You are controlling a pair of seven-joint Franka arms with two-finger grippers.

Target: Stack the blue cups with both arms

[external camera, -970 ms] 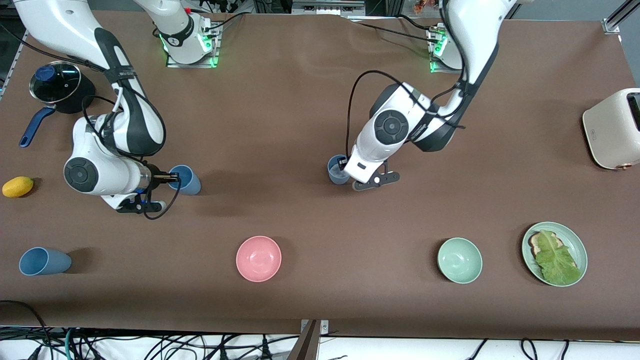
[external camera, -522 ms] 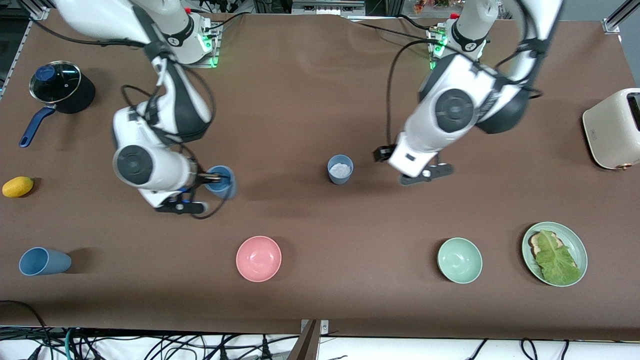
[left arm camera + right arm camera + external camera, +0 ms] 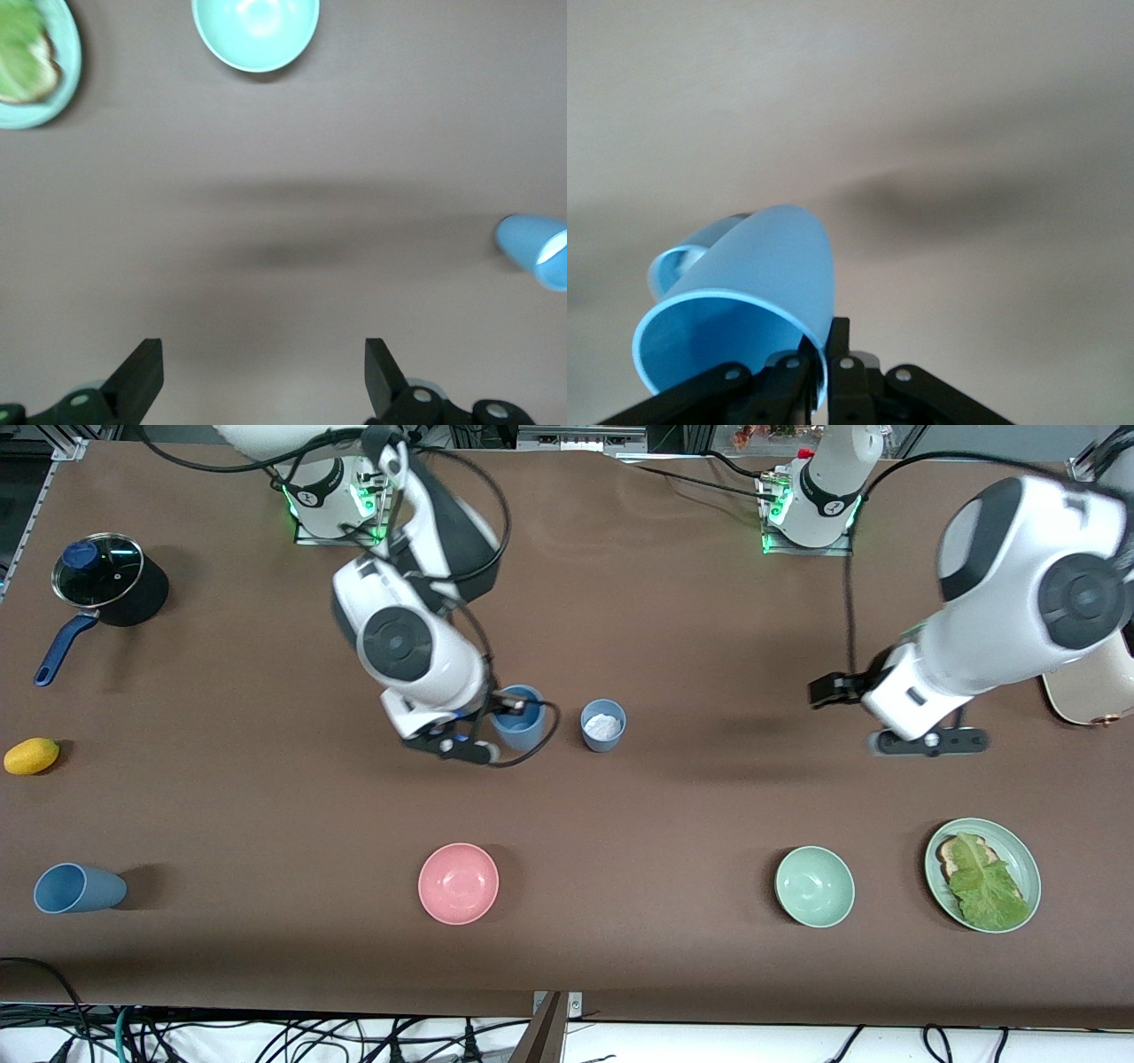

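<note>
My right gripper (image 3: 511, 706) is shut on the rim of the sky-blue cup (image 3: 519, 722) and holds it above the table, close beside the grey-blue cup (image 3: 603, 724), which stands upright at mid-table. In the right wrist view the sky-blue cup (image 3: 744, 292) is tilted, its wall pinched between my fingers (image 3: 826, 359). My left gripper (image 3: 831, 689) is open and empty, up over bare table toward the left arm's end. Its view shows the spread fingers (image 3: 381, 372) and the grey-blue cup (image 3: 536, 251) at the edge. A third blue cup (image 3: 78, 888) lies on its side at the right arm's end.
A pink bowl (image 3: 458, 883) and a mint-green bowl (image 3: 814, 886) sit nearer the front camera. A green plate (image 3: 1028, 859) with toast and lettuce is beside the mint bowl. A toaster (image 3: 1090, 700) is at the left arm's end; a lidded pot (image 3: 106, 576) and a yellow fruit (image 3: 31, 755) at the right arm's.
My left gripper let go of the grey-blue cup and swung away toward its end of the table. My right gripper carried the sky-blue cup across to beside the grey-blue cup.
</note>
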